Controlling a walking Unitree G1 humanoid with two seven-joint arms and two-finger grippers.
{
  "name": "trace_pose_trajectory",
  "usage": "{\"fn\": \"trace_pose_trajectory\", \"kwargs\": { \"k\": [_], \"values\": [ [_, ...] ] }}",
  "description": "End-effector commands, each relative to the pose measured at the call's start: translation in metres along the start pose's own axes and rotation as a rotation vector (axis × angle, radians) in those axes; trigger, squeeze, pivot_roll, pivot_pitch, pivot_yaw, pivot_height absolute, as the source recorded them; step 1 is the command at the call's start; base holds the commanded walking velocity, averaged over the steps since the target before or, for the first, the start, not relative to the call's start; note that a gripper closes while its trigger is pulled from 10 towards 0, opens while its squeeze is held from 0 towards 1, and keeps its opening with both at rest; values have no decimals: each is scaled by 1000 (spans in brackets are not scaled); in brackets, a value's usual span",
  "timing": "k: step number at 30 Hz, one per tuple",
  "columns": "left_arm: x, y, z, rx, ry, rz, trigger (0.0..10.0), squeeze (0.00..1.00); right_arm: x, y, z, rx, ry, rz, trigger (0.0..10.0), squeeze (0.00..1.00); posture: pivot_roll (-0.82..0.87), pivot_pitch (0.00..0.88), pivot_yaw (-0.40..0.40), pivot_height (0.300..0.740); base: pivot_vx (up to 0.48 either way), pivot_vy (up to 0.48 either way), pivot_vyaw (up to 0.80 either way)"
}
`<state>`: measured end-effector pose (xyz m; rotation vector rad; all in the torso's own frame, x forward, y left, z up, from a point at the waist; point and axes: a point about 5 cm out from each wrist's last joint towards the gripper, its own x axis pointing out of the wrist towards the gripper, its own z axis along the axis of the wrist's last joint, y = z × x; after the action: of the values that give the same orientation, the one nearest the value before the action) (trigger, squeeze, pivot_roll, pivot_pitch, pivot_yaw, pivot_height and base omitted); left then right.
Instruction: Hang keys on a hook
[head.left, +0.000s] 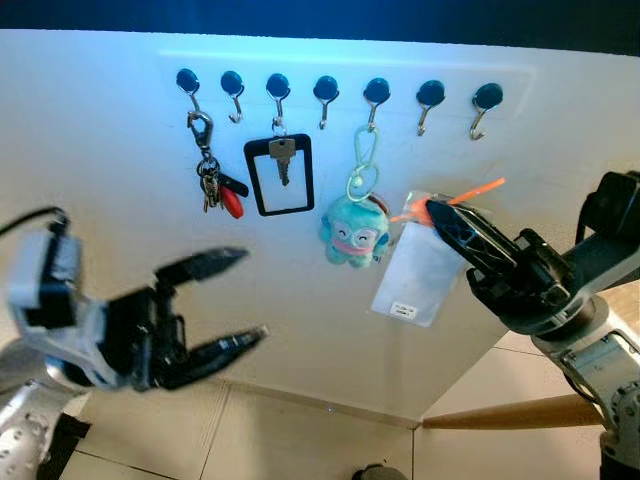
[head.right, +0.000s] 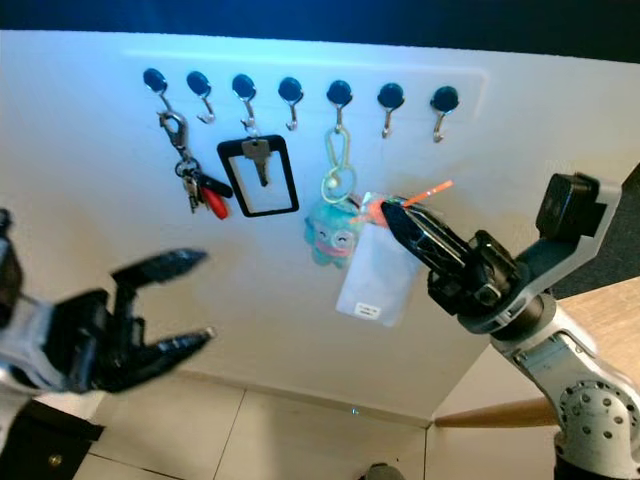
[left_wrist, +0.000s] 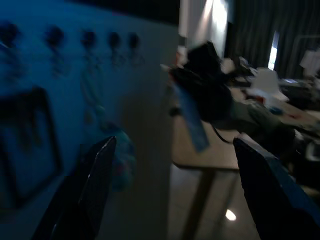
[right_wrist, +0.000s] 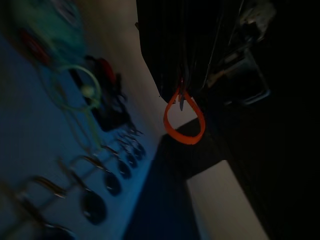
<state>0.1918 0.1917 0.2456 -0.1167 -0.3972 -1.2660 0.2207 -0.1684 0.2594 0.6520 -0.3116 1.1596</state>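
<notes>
A white board (head.left: 120, 130) carries a row of dark-knobbed hooks. The first hook holds a key bunch with a red tag (head.left: 215, 185), the third a black frame with a key (head.left: 280, 172), and the fifth a teal plush charm (head.left: 354, 232) on a green clip. The two rightmost hooks (head.left: 431, 100) (head.left: 486, 103) are bare. My right gripper (head.left: 437, 212) is shut on an orange loop (head.left: 478, 191). A pale card tag (head.left: 418, 270) hangs from that loop, below and between the fifth and sixth hooks. The orange loop (right_wrist: 184, 120) also dangles at the fingertips in the right wrist view. My left gripper (head.left: 252, 292) is open and holds nothing, low on the left, off the board.
A wooden table edge (head.left: 500, 412) juts in at the lower right, beside the board's corner. Pale tiled floor (head.left: 250, 430) lies below the board. The second hook (head.left: 233, 90) and fourth hook (head.left: 325, 95) are also bare.
</notes>
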Motion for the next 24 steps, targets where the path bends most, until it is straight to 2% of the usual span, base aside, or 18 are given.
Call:
{"fn": "trace_pose_trajectory", "kwargs": {
  "k": [1,3,7,12,13,14,18,21,24],
  "values": [
    [-2,5,12,37,-84,37,10000,0,5,4,-4,37,12,59,10000,0,-119,72,43,740,0,0,0],
    [3,8,19,54,-106,15,10000,0,9,4,-6,55,16,92,10000,0,-113,70,40,740,0,0,0],
    [8,10,17,51,-100,-4,10000,0,14,4,-9,68,27,120,10000,0,-108,63,38,740,0,0,0],
    [19,27,13,66,-92,34,10000,0,19,3,-15,81,56,135,10000,0,-97,54,32,740,0,0,0],
    [21,33,14,49,-104,44,10000,0,19,2,-17,83,65,134,10000,0,-98,49,33,740,0,0,0],
    [21,33,14,49,-104,44,10000,0,19,2,-17,83,65,134,10000,0,-98,49,33,740,0,0,0],
    [24,32,5,-54,-62,-43,10000,0,21,0,-18,75,71,137,10000,0,-102,39,43,740,0,0,0],
    [25,32,3,-72,-50,-52,10000,0,21,0,-18,73,71,139,10000,0,-102,39,43,740,0,0,0],
    [22,27,-8,-144,40,-109,10000,0,23,1,-17,61,72,144,10000,0,-104,43,55,740,0,0,0]
  ]
}}
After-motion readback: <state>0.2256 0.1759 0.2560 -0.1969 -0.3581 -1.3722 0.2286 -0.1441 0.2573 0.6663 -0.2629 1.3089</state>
